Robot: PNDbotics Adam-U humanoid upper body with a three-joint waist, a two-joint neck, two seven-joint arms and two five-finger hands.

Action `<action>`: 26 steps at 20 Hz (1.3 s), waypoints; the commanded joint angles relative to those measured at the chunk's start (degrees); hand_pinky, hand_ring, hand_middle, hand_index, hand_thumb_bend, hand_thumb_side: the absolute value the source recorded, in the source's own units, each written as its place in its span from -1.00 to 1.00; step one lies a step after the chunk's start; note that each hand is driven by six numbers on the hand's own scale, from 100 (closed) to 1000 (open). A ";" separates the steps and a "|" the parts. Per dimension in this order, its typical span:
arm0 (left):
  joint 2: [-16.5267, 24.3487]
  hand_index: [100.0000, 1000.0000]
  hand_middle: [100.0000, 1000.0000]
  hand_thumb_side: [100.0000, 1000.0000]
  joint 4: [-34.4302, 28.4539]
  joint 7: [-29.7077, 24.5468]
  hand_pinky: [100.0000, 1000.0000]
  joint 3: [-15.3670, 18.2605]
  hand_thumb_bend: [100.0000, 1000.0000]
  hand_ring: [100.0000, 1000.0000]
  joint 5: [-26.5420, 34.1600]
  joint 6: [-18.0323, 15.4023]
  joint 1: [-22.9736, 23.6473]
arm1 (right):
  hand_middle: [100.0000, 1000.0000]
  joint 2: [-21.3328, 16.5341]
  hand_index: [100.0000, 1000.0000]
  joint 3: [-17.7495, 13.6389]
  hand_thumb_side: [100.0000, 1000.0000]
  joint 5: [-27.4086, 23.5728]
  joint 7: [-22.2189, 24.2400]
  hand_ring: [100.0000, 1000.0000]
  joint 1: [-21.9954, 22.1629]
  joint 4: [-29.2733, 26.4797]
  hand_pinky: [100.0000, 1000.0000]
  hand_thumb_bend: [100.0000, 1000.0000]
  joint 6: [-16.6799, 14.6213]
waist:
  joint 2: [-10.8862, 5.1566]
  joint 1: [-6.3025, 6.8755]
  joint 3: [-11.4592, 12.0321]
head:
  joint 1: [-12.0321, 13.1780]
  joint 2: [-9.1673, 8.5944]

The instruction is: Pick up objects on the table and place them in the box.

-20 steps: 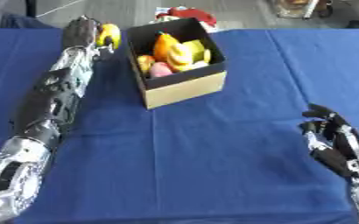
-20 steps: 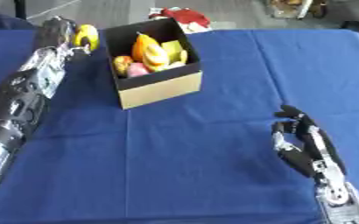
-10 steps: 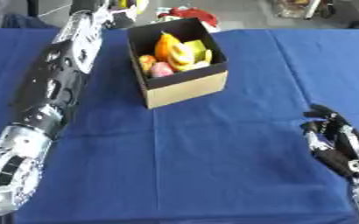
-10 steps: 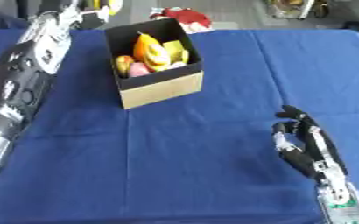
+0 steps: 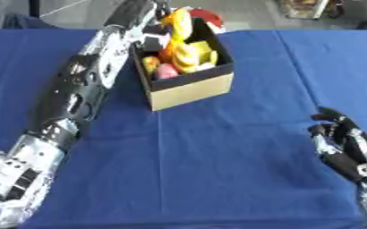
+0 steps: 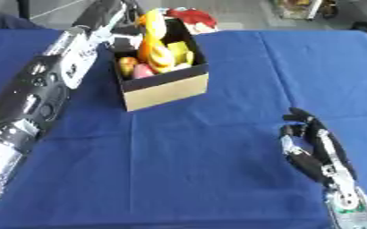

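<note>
Since half a second ago my left arm (image 5: 77, 96) has swung in from the far upper left, and the yellow thing I carry now hangs over the box instead of off beyond its far left corner.

The desk (image 5: 218, 179) fills nearly the whole frame under a deep blue cloth, smooth and matte. My left arm runs as a long diagonal from the lower left corner to the upper middle, black shells with silver joints. The box (image 5: 188, 88) sits in the upper middle of the frame, open-topped cardboard with a pale tan front wall and a dark inside. It already holds a heap of rounded pieces: yellow ones to the right, a pinkish one near the front, a reddish-brown one on the left.

My right hand (image 6: 316, 145) rests in the lower right of the frame, palm turned inward, fingers loosely curled and holding nothing.

My left hand (image 5: 151, 20) is at the top of the frame, just at the box's far left corner. I cannot make out how its fingers lie against what it carries.

A round fruit (image 5: 179, 27) is the piece I carry: yellow with an orange tinge, smooth and curved. Its top side is toward the upper edge of the frame, its lower side close to the pieces in the box.

Behind the box, a red and white object (image 5: 205, 15) shows at the desk's far edge.
</note>
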 commanded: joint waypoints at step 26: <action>1.55 0.64 0.32 0.27 -33.07 12.33 0.46 9.48 -1.00 0.36 20.59 -6.58 24.51 | 0.42 -1.35 0.74 -1.79 -0.56 -0.32 -1.02 0.27 -0.73 -3.17 0.45 -1.00 0.03 | -0.40 0.87 4.93 | -0.95 0.23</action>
